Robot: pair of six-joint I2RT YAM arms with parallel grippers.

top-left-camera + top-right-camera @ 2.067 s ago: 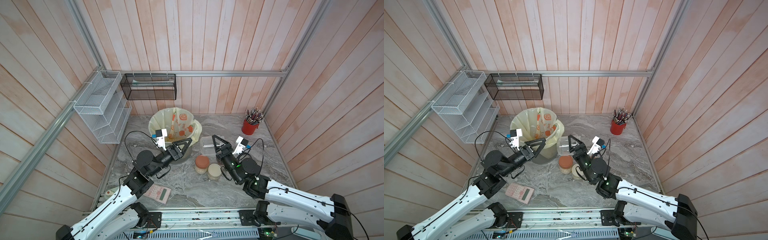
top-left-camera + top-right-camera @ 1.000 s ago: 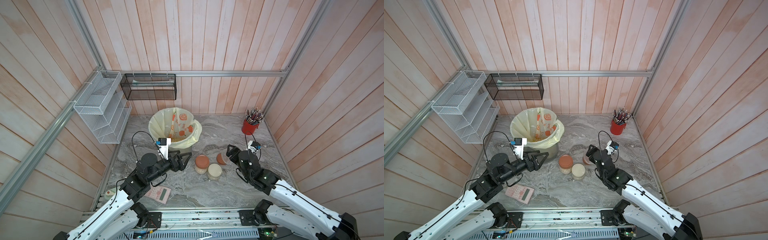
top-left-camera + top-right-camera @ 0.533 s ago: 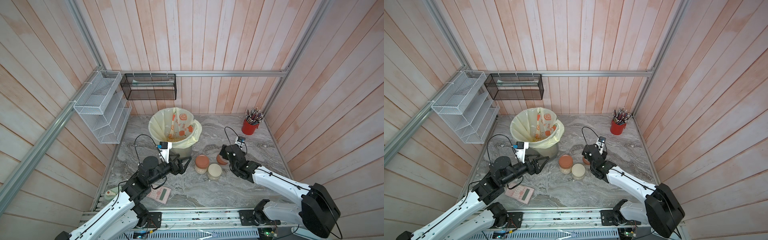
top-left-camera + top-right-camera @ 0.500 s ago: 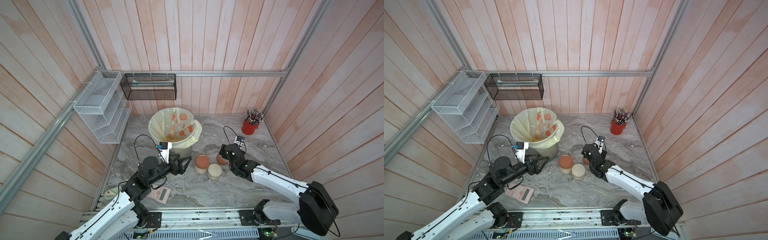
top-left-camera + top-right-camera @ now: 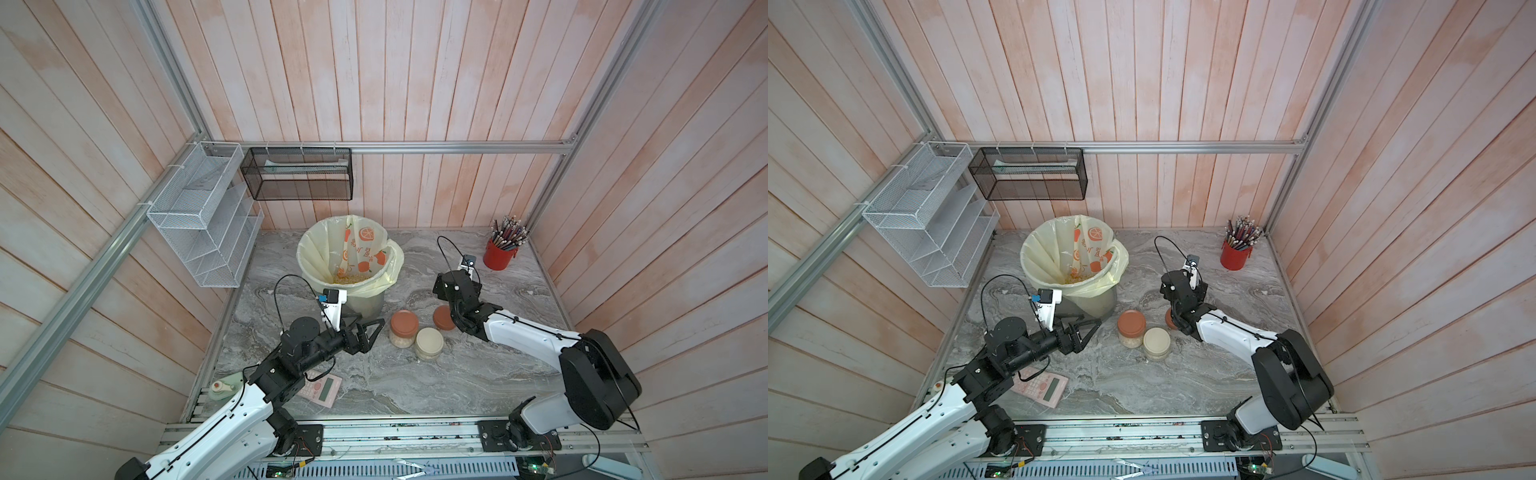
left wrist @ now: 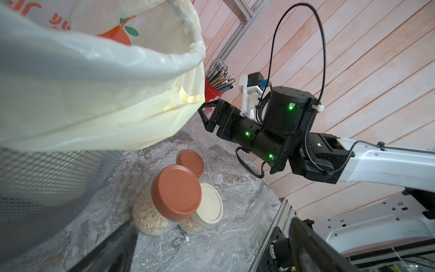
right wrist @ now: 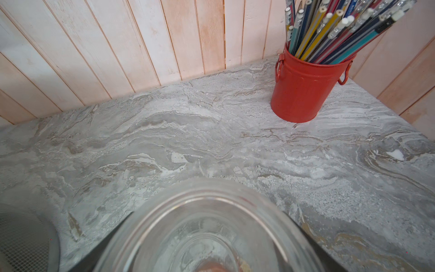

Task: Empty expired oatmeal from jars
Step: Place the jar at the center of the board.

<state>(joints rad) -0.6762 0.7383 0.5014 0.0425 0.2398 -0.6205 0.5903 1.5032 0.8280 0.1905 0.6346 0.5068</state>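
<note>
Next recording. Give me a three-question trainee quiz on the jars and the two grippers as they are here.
1. Choose: the right gripper holds A) a pencil, B) the lidless clear round jar, C) a calculator.
2. True or false: the fingers of the left gripper stand open, holding nothing.
3. Fill in: beside the oatmeal jar with the terracotta-orange screw lid, the neighbouring jar has a lid coloured ____.
Key: 1 B; 2 true; 3 cream.
</note>
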